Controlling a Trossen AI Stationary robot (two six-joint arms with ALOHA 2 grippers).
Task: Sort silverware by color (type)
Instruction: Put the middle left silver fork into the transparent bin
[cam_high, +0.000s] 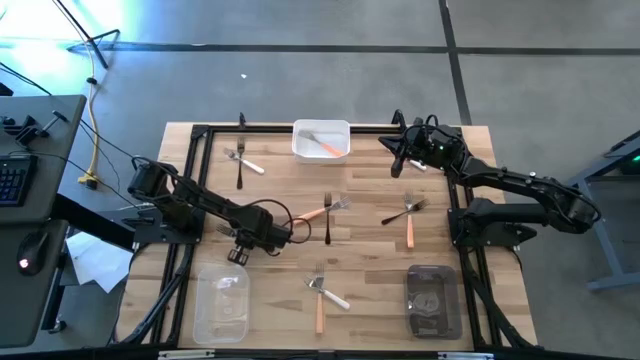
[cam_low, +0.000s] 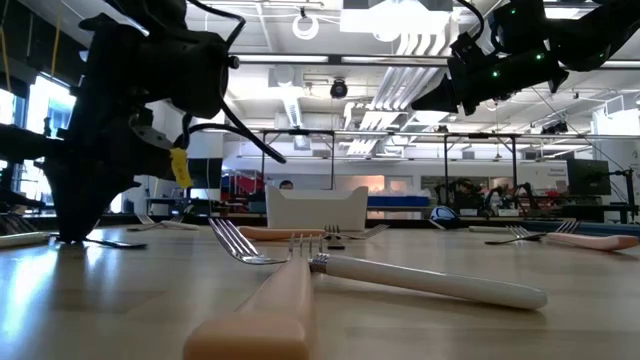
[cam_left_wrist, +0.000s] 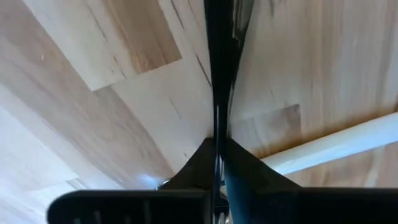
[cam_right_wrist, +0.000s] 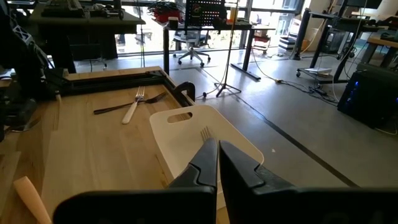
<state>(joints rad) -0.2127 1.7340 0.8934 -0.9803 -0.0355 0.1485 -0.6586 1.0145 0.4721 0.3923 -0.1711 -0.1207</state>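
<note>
Orange fork (cam_high: 330, 148) already in the white tray (cam_high: 296, 140). Nothing else sorted yet, by the look of it. Just a start, with most of the job left to do.

Down low at the wooden tabletop (cam_high: 370, 265): the left pincer (cam_high: 238, 240). Squeezed almost all the way together on a thin dark fork (cam_left_wrist: 217, 56), tips right at the wood. Looks like a pick-up about to happen. Just beside it, a cream handle (cam_left_wrist: 336, 144) lying flat.

A little farther out, the middle pair (cam_high: 314, 214): one orange fork and one dark fork, touching. Then the right pair (cam_high: 409, 232), orange and dark again. Then the front pair (cam_high: 320, 312), orange and white, crossed. Then the back pair (cam_high: 240, 170), dark and white, over by the frame. All mixed up and waiting to be sorted.

At the front edge, a clear tray (cam_high: 200, 320) with nothing to see inside. Also a dark tray (cam_high: 411, 300); hard to tell what is in that one.

Way over by the white tray, up in the air: the right pincer (cam_high: 398, 165). Tips pressed together, nothing between them. Just waiting.
</note>
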